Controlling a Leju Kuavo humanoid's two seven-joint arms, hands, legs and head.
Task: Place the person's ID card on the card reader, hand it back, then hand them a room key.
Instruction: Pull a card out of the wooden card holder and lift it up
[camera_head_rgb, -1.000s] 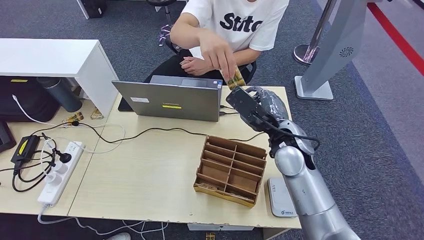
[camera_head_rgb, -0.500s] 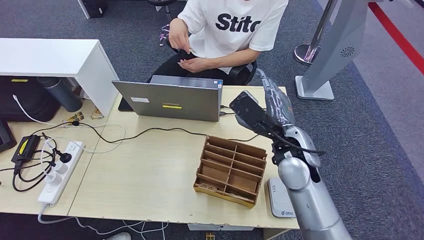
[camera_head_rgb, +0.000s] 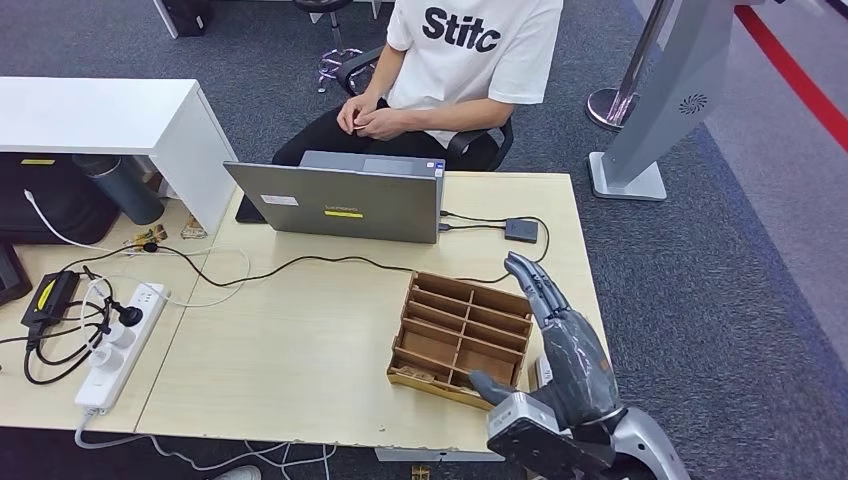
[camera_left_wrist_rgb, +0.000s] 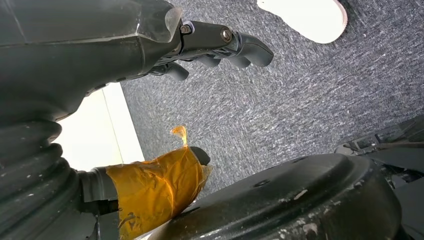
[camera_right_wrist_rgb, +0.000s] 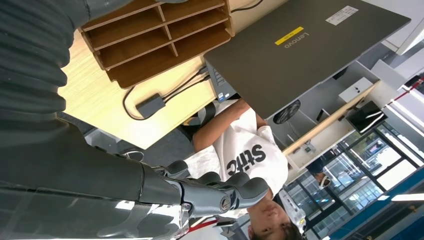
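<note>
My right hand (camera_head_rgb: 556, 345) hovers over the desk's near right corner with its fingers stretched out and nothing in it. In the right wrist view the right hand (camera_right_wrist_rgb: 165, 192) is likewise bare. Beneath it a sliver of the white card reader (camera_head_rgb: 540, 372) peeks out. The wooden compartment box (camera_head_rgb: 458, 338) sits just left of the hand. The person's hands (camera_head_rgb: 368, 120) are joined in their lap beyond the laptop; I cannot tell what they hold. My left hand (camera_left_wrist_rgb: 125, 60) hangs over the carpet, fingers loosely curved, thumb wrapped in orange tape, holding nothing.
An open grey laptop (camera_head_rgb: 340, 202) stands at the desk's far side, with a small dark adapter (camera_head_rgb: 521, 230) and cables to its right. A power strip (camera_head_rgb: 120, 345) and chargers lie at the left. A white cabinet (camera_head_rgb: 110, 115) stands far left, a grey stand (camera_head_rgb: 660, 100) far right.
The person took a card from my raised right hand and drew the reaching hand back to their lap. My right arm pulled back and moved to the desk's near right corner, now bare.
</note>
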